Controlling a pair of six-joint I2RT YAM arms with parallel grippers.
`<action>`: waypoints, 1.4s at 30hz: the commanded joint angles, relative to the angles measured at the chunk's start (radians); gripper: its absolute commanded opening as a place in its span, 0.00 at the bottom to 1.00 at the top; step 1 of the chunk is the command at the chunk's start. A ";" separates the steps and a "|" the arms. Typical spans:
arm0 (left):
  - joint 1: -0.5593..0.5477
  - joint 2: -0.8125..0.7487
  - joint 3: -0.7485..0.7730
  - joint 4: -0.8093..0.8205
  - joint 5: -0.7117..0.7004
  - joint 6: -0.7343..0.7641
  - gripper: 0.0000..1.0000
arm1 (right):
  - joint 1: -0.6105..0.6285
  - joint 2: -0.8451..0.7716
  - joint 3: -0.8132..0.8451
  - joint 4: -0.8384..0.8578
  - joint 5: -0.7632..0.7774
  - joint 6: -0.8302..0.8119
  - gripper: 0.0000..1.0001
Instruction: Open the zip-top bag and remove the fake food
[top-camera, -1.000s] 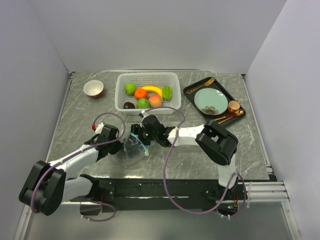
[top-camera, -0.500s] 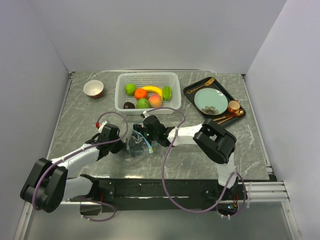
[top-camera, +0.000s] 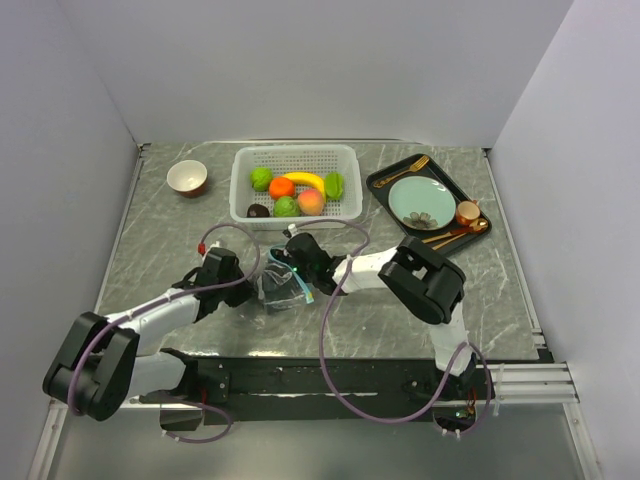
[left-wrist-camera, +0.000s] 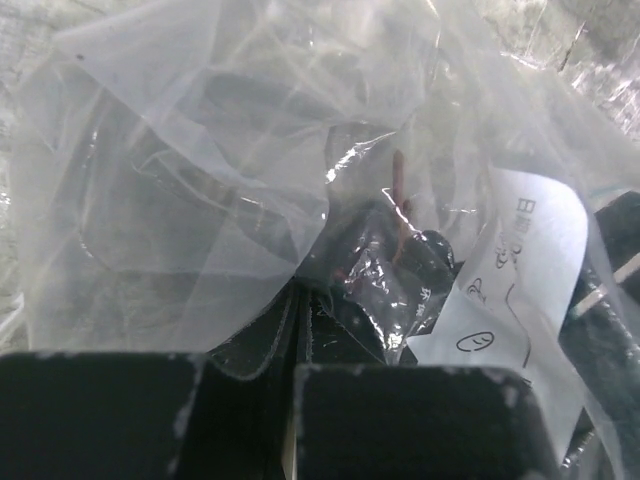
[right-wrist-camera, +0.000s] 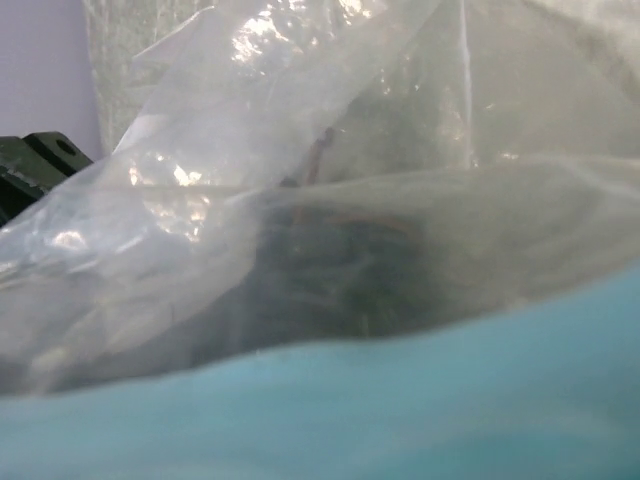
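zip-top bag (top-camera: 280, 292): laid on the table (top-camera: 500, 290) between the grippers, dark fake food (left-wrist-camera: 400, 265) seen inside.
left gripper (top-camera: 255, 293): clamped on the bag's film.
right gripper (top-camera: 297, 282): placed at the bag; closure cannot be told.

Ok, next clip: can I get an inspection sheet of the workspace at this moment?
Surface: grey marbled table.
Job's things: zip-top bag between both hands, dark piece inside; fake food in white basket.
Clutter: bowl; tray with plate and cutlery.
Hands: left hand shut on the bag's film; right hand at the bag, state unclear.
Cables: purple cables loop beside both arms.
Surroundings: plain walls on three sides.
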 joint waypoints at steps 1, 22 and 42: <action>-0.008 -0.056 0.009 0.059 0.028 -0.014 0.06 | -0.009 0.008 -0.060 0.116 -0.056 0.069 0.40; 0.017 -0.096 0.033 -0.301 -0.253 -0.126 0.15 | -0.131 -0.182 -0.286 0.274 -0.096 0.151 0.32; 0.115 -0.103 0.013 -0.346 -0.280 -0.123 0.15 | -0.244 -0.311 -0.388 0.272 -0.098 0.158 0.32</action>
